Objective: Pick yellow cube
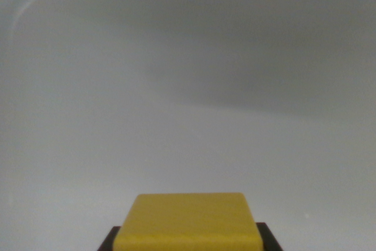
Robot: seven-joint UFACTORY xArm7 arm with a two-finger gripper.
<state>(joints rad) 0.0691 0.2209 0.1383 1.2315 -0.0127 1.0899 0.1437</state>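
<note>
step: looks like I'm already holding the yellow cube [188, 223] up off the desk, judging by how it sits dead centre at the bottom of my wrist view

how to do it right: keep the cube centred between the dark bits, squeeze on 2 opposite flat faces, not corners, then go straight up w/o tilting. when clamping, close slow so it doesn't skid

gripper: dark pieces [108, 240] poke out either side of the cube at the bottom edge, prob my fingers, touching it. I'm clamped on it, can't tell how wide I am, too little shows

cube location: bottom centre of frame, cut off by the lower edge, only 1 face showing properly

cube look: solid yellow, matte, rounded corners, faint edge line near the bottom. pic is blurry so no finer detail. imo smooth sides, could slip if grip is light

desk: plain pale grey [176, 86], soft shadow band across the upper right. cube is already lifted off it

risk: off-centre squeeze = cube twists out
</note>
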